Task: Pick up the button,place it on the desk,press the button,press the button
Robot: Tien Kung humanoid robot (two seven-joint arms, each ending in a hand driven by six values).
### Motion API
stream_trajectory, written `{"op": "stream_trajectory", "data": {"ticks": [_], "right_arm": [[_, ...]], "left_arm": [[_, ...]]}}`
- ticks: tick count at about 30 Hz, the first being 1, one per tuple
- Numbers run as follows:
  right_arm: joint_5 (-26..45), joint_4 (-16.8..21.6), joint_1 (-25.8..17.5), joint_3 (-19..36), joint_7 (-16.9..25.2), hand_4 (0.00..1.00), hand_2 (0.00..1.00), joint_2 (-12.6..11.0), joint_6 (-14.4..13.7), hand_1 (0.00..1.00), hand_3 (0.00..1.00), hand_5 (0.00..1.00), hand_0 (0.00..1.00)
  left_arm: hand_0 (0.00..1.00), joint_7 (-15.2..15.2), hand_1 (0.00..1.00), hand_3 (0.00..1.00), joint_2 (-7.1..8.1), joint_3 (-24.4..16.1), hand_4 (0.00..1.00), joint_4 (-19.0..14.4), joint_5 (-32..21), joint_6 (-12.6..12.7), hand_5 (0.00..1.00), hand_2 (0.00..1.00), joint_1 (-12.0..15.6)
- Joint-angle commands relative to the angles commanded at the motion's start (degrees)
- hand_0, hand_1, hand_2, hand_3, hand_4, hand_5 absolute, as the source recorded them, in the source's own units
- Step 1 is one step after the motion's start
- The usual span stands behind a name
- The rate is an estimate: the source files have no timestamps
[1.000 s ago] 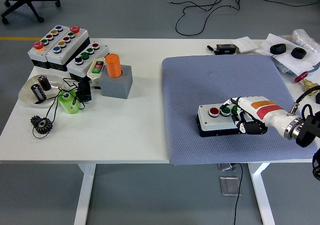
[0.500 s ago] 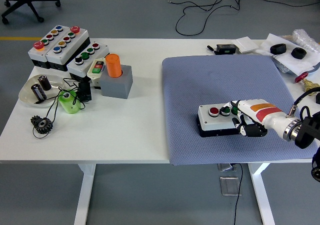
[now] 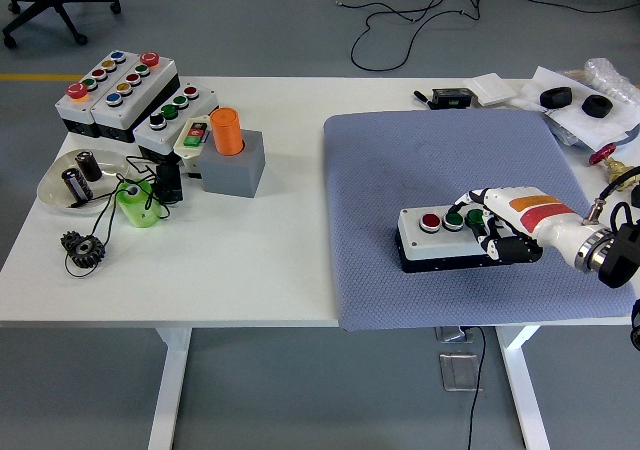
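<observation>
Grey mat (image 3: 440, 160) on the worktop (image 3: 270, 260) carries the button box (image 3: 440, 238), long axis left-right. Right hand (image 3: 497, 232) covers its right end, fingers curled, seemingly gripping it.

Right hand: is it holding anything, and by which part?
The right hand has its fingers curled on the right end of the button box, which lies flat on the blue mat.

1 high head view overlooks the table (image 3: 250, 270).
</observation>
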Motion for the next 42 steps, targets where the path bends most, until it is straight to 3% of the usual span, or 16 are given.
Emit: {"op": "stream_trajectory", "data": {"ticks": [27, 36, 42], "right_arm": [[-0.2, -1.8, -0.4, -2.3, -0.4, 0.36, 0.092, 0.2, 1.1, 0.002, 0.722, 0.002, 0.131], [-0.4, 0.3, -1.9, 3.4, -0.3, 0.362, 0.092, 0.1, 1.0, 0.002, 0.722, 0.002, 0.131], [-0.2, 1.1, -0.9, 2.6, -0.6, 0.365, 0.093, 0.3, 1.4, 0.002, 0.722, 0.002, 0.135]], "left_arm": [[0.604, 0.1, 0.541, 0.45, -0.06, 0.4, 0.281, 0.1, -0.2, 0.0, 0.981, 0.498, 0.1], [0.604, 0.1, 0.54, 0.45, -0.05, 0.8, 0.281, 0.1, -0.3, 0.0, 0.981, 0.498, 0.4], [0.604, 0.1, 0.54, 0.45, -0.03, 0.9, 0.281, 0.1, -0.4, 0.0, 0.98, 0.497, 0.4]]}}
